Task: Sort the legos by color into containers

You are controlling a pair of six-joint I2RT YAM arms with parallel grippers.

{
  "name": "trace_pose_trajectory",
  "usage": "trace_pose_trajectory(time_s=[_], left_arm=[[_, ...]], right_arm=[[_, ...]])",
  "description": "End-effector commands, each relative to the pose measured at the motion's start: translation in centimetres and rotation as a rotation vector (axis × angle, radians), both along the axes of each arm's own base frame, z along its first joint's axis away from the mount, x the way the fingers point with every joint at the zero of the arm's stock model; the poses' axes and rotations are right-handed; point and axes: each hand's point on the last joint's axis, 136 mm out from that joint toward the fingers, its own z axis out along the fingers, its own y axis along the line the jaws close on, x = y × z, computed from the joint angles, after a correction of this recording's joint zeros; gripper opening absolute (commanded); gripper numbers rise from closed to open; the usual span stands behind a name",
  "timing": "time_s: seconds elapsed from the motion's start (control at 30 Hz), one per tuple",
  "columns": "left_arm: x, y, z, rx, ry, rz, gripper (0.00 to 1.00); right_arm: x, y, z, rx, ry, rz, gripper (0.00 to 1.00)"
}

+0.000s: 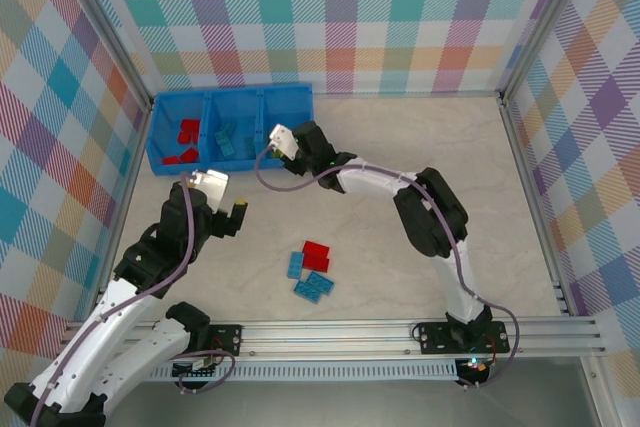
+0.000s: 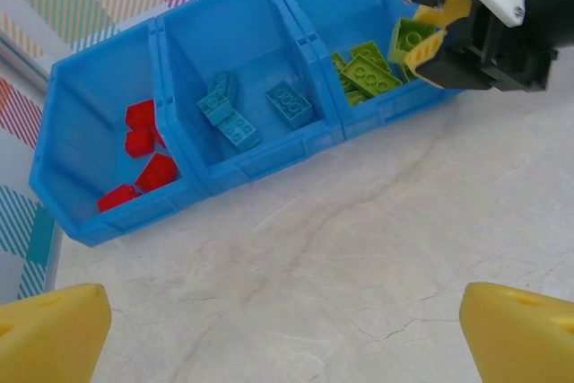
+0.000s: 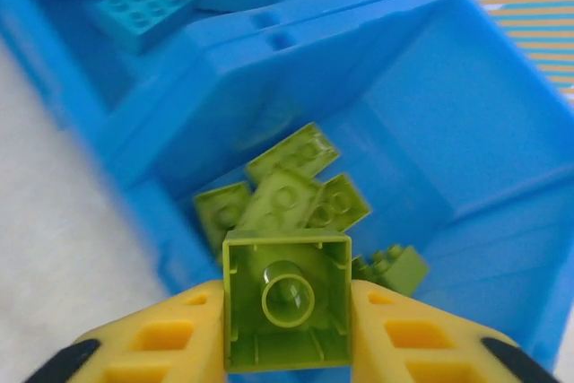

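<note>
My right gripper is shut on a lime green lego, hollow underside facing the camera, over the right bin of the blue containers. Several green legos lie in that bin below it. From the left wrist the same gripper and its brick hang above the right bin; light blue legos fill the middle bin and red ones the left. My left gripper is open over bare table in front of the tray, with nothing between its fingertips.
Two red legos and three light blue legos lie loose on the table's middle. The containers stand at the back left against the checked wall. Metal rails border the table on both sides.
</note>
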Motion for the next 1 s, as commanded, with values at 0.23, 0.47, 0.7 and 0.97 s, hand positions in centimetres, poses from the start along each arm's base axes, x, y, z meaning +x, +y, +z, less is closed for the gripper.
trace_pose_trajectory(time_s=[0.23, 0.47, 0.7, 0.97], left_arm=[[-0.1, 0.4, 1.4, -0.038, -0.036, 0.008, 1.0], [-0.1, 0.3, 0.6, -0.059, 0.018, 0.023, 1.0], [-0.3, -2.9, -1.0, -0.253, 0.28, 0.02, 1.0], [-2.9, -8.7, -6.7, -0.575, 0.575, 0.055, 0.91]], right_arm=[[3.1, -0.1, 5.3, 0.025, -0.111, -0.073, 0.61], [-3.0, -3.6, 9.2, 0.176, -0.014, -0.057, 0.64], [-14.8, -9.0, 10.7, 0.374, 0.343, 0.0, 0.73], [-25.2, -13.5, 11.3, 0.52, 0.668, 0.035, 0.73]])
